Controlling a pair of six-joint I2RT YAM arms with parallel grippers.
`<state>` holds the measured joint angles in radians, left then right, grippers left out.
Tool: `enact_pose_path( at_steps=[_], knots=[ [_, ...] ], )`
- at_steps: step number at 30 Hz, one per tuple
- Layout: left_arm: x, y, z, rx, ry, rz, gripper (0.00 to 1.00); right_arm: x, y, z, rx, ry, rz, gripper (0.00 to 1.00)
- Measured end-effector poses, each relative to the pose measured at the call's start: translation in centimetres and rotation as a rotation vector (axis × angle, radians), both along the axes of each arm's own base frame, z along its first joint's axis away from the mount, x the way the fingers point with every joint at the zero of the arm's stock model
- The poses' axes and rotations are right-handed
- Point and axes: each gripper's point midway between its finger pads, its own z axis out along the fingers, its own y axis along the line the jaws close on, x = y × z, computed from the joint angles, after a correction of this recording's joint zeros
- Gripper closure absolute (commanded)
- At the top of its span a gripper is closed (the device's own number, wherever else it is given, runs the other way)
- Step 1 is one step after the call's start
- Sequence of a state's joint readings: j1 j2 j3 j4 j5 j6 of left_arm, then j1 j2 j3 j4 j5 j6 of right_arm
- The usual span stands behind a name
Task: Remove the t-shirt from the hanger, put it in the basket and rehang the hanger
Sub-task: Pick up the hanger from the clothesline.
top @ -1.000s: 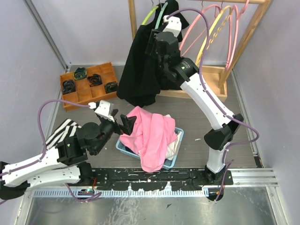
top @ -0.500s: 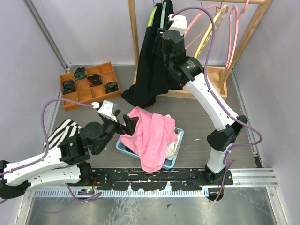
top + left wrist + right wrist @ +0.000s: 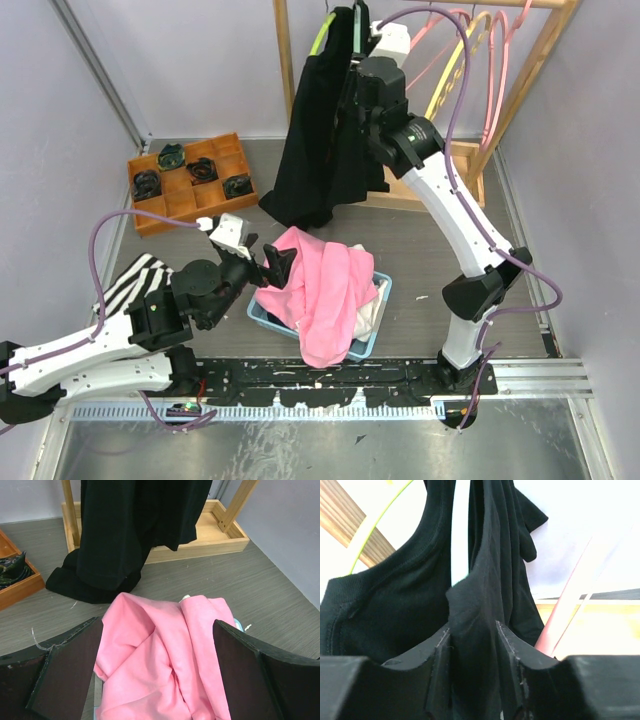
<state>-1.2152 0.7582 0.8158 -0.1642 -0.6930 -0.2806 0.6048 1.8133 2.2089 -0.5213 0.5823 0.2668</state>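
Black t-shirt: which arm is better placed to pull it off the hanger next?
Right. The right gripper pinches a fold of the black t-shirt; the left gripper hangs open, low over the pink cloth.

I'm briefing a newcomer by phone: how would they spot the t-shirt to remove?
Find the wooden clothes rack at the far side of the table. At the left end of its rail hangs the black t-shirt. Another black garment hangs next to it; the pink and yellow hangers beside it are bare.

A robotics lab cell: plain panel walls (image 3: 200, 70) enclose a grey table (image 3: 410, 250) edged with aluminium rail (image 3: 540, 375).
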Motion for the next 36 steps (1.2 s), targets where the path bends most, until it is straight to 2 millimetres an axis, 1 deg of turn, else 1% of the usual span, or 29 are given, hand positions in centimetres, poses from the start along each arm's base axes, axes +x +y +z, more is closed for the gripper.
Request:
enact_pose_path(
  at_steps=[2,5,8,12,16,24,36],
  knots=[
    [0.0,0.0,0.0,-0.002,-0.001,0.0,0.02,0.0,-0.3,0.6,0.002,-0.01,-0.001,0.65],
    [0.0,0.0,0.1,-0.002,-0.001,0.0,0.02,0.2,-0.7,1.4,0.008,-0.026,0.0,0.78],
    [0.0,0.0,0.1,-0.002,-0.001,0.0,0.02,0.7,-0.9,1.4,0.003,-0.027,0.007,0.89],
    [0.0,0.1,0.1,-0.005,-0.003,0.0,0.02,0.9,-0.9,1.1,-0.006,-0.02,0.011,0.96],
    [0.0,0.1,0.2,-0.006,-0.006,0.0,0.02,0.9,-0.9,1.1,-0.01,-0.02,0.014,0.99],
    [0.0,0.1,0.4,-0.003,-0.013,-0.001,0.02,0.9,-0.8,1.0,-0.011,-0.031,0.023,0.99],
    [0.4,-1.4,-0.5,0.027,-0.003,-0.012,0.02,0.5,-1.2,1.2,-0.021,-0.058,0.039,0.99]
  ],
)
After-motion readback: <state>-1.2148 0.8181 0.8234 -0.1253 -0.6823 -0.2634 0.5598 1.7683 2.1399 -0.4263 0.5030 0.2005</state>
